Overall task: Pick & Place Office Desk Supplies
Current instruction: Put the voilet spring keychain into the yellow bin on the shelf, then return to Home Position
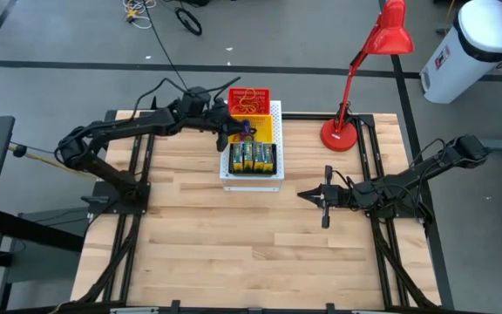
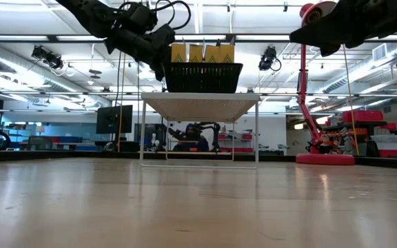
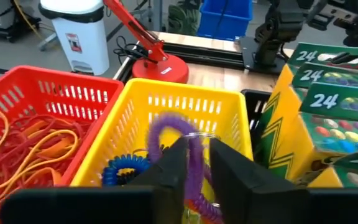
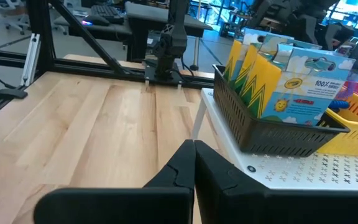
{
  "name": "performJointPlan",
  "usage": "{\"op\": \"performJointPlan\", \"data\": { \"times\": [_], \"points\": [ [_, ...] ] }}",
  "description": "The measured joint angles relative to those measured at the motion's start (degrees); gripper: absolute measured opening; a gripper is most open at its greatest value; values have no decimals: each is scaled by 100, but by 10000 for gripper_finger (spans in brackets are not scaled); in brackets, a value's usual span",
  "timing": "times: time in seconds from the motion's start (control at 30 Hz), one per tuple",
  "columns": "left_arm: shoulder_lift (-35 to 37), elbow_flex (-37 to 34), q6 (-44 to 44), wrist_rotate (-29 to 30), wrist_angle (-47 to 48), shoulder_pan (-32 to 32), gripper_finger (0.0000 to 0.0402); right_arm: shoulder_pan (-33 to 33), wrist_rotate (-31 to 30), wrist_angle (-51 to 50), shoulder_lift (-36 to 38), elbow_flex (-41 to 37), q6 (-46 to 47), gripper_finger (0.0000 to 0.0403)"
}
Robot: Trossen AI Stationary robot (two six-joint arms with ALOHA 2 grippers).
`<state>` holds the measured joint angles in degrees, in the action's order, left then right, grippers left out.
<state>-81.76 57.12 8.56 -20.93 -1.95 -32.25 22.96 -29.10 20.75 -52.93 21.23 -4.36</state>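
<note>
- Left claw (image 1: 234, 129), seen from above, hangs over the yellow basket (image 1: 264, 129) on the white perforated board (image 1: 276, 112); just beyond my fingertips sits the red basket (image 1: 249, 100), and to the near side the crayon boxes (image 1: 252, 157) stand packed in the black basket (image 1: 253, 172). My right claw (image 1: 314, 195) waits high over bare table, well apart from the board, its fingers pressed together on nothing.
- From table height, my left claw (image 2: 158, 52) hovers at the black basket's (image 2: 202, 77) rim, level with the yellow crayon box tops (image 2: 202, 53). Whether anything hangs from me I cannot tell here.
- Through my left wrist, my fingers (image 3: 173, 168) stand a little apart with a purple elastic loop (image 3: 188, 158) rising between them. Whether I pinch it or have let go, I cannot tell. Below my tips, inside the yellow basket (image 3: 160, 106), lies a blue coiled loop (image 3: 120, 171). Beside it the red basket (image 3: 39, 93) holds orange rubber bands (image 3: 27, 152); on the other side are the crayon boxes (image 3: 334, 99).
- Through my right wrist, my fingers (image 4: 182, 162) meet tip to tip, with the crayon boxes (image 4: 278, 81) ahead in their black basket (image 4: 272, 127).
- My judgement: sorting looks nearly done. I see crayons, bands and one loop binned, nothing loose on the table; the purple loop is what remains.
</note>
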Motion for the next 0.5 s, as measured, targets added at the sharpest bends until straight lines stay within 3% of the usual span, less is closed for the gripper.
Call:
{"op": "performJointPlan", "data": {
  "times": [0.27,0.5],
  "points": [
    [275,0,416,5,70,4,145,0,-2,0,0,-1,68,5],
    [898,0,651,-829,764,34,110,-4,-4,-6,2,0,47,5]
  ]
}}
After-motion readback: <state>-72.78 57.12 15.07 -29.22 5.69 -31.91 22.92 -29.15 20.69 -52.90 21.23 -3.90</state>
